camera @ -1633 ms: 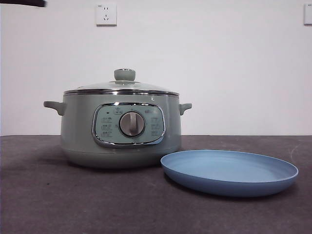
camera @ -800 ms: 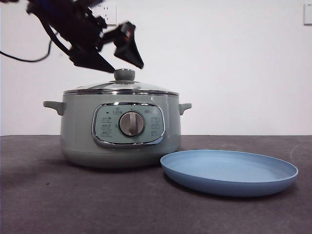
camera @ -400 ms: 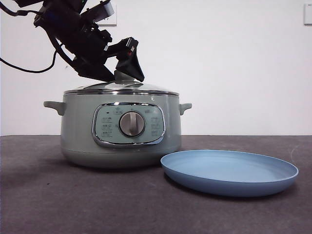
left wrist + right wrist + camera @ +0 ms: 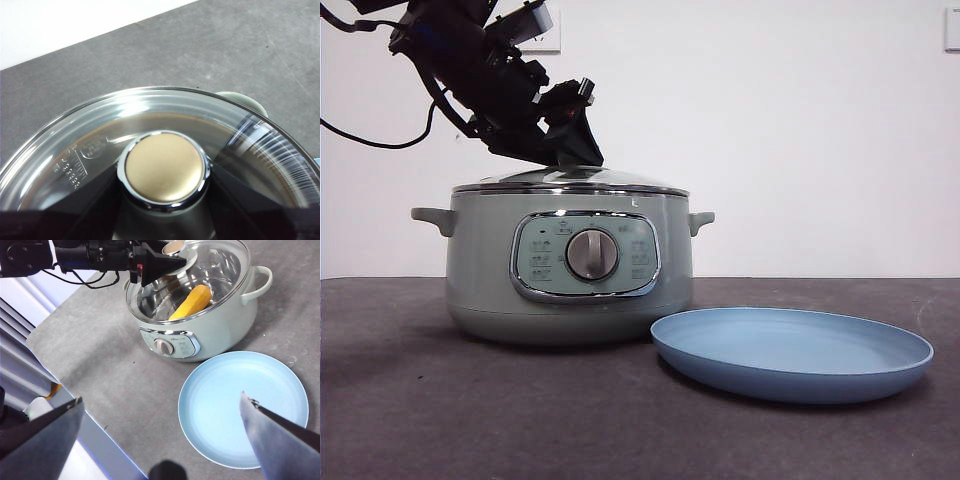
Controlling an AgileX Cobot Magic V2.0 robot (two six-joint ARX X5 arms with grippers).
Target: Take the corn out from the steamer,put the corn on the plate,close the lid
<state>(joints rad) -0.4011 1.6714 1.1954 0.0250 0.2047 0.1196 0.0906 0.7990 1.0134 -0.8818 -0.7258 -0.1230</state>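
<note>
The sage-green steamer (image 4: 570, 265) stands on the table with the glass lid (image 4: 620, 180) on it. My left gripper (image 4: 570, 150) comes down from the upper left, its jaws closed against both sides of the lid's knob (image 4: 165, 167). The corn (image 4: 192, 301) lies inside the steamer (image 4: 220, 320) and shows yellow through the glass in the right wrist view. The light-blue plate (image 4: 790, 350) lies empty to the right of the steamer. My right gripper (image 4: 162, 440) is open and empty, held up off to the side of the plate (image 4: 240, 405).
The dark grey table (image 4: 470, 420) runs back to a white wall with a socket (image 4: 538, 28). In the right wrist view the table's edge (image 4: 75, 385) runs well away from the steamer's control-panel side. The left arm's black cable (image 4: 370, 140) hangs at the far left.
The left arm came in from the upper left and lowered onto the lid. Its jaws were spread around the knob half a second ago and have now closed on it. Steamer and plate stayed put.
</note>
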